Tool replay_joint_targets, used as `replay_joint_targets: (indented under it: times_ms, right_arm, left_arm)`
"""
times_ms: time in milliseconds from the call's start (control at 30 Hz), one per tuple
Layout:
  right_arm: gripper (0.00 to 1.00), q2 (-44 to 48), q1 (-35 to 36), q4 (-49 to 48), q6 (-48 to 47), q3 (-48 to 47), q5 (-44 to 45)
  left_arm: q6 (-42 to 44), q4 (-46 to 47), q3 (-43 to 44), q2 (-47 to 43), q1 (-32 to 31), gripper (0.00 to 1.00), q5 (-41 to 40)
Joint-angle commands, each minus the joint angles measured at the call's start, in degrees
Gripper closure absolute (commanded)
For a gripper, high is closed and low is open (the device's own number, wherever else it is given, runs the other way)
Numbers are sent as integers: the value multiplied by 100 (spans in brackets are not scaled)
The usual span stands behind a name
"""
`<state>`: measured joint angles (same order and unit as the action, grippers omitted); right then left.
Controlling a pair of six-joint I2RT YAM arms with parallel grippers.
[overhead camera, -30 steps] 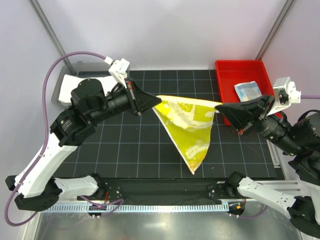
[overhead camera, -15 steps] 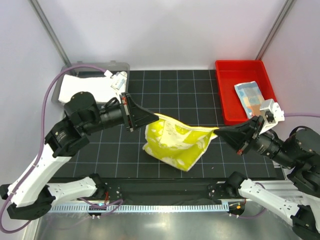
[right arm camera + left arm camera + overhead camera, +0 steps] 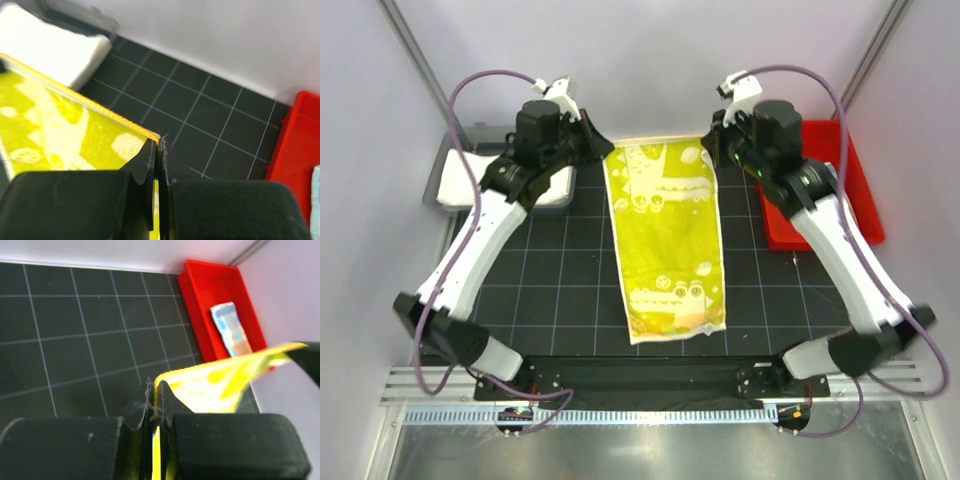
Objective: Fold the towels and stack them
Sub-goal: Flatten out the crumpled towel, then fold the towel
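Observation:
The pale yellow patterned towel [image 3: 665, 240] hangs spread out from both grippers above the black mat. Both far corners are pinched. My left gripper [image 3: 605, 152] is shut on the far left corner, and its wrist view shows the towel [image 3: 220, 385] clamped in the left gripper [image 3: 154, 387]. My right gripper [image 3: 708, 150] is shut on the far right corner, where the towel [image 3: 60, 125] runs into the right gripper [image 3: 159, 142]. A folded white towel [image 3: 452, 187] [image 3: 50, 50] lies far left. A light-blue towel [image 3: 230, 330] lies in the red bin [image 3: 200, 285].
A grey tray [image 3: 442, 160] holds the white towel at the far left. The red bin [image 3: 830, 140] stands at the far right, partly behind my right arm. The black gridded mat [image 3: 560, 290] flanks the yellow towel. The back wall is close behind both grippers.
Both arms have swung from mid-table to the far edge. The yellow towel, bunched and hanging before, now hangs stretched out above the mat.

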<state>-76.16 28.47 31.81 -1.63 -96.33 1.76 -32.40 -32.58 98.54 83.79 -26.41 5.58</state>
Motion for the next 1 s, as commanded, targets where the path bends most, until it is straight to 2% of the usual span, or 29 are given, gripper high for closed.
replay_joint_targets:
  times_ms: [0,33,100,133,200,233,300,400,533,633,800,967]
  right_arm:
    - [99,-960,-772,-728,-232,-270,-1018]
    - [99,-1258,-842,-834,-267,-385,-1159]
    - [99,-1953,-983,-1114,-347,-605,-1388]
    - [99,-2164,-1062,-1246,-330,-649,-1493]
    - [99,-2829,-1317,-1597,-233,-807,-1861]
    - [99,-3052,-1413,-1669,-33,-904,-1994]
    - [99,-3753,-1624,-1635,83,-1341,-2380]
    - [99,-4169,-1695,-1503,-223,-1502,-2557]
    - [99,-4425,-1713,-1064,-636,-1397,-3005]
    - [99,-4311,-1704,-896,-804,-994,-2919]
    - [99,-3618,-1696,-571,-997,-90,-2698]
    - [99,-3029,-1687,-457,-918,703,-2566]
  left_arm:
    - [349,1242,-79,505,373,100,116]
    - [357,1724,-133,881,557,100,179]
    - [384,2000,41,1339,716,100,320]
    - [410,2114,190,1838,847,100,529]
    - [401,2141,602,2455,988,100,881]
    - [410,2142,1014,2710,1041,100,1309]
    - [489,2177,1385,3440,1147,100,1637]
    - [700,2177,1738,4013,1209,100,2051]
    - [1051,2177,1318,3988,1218,100,2324]
    - [1332,2177,694,3672,1209,100,2377]
    - [1675,2080,-613,2909,1200,100,2202]
    - [1869,2027,-1459,2406,1051,100,2105]
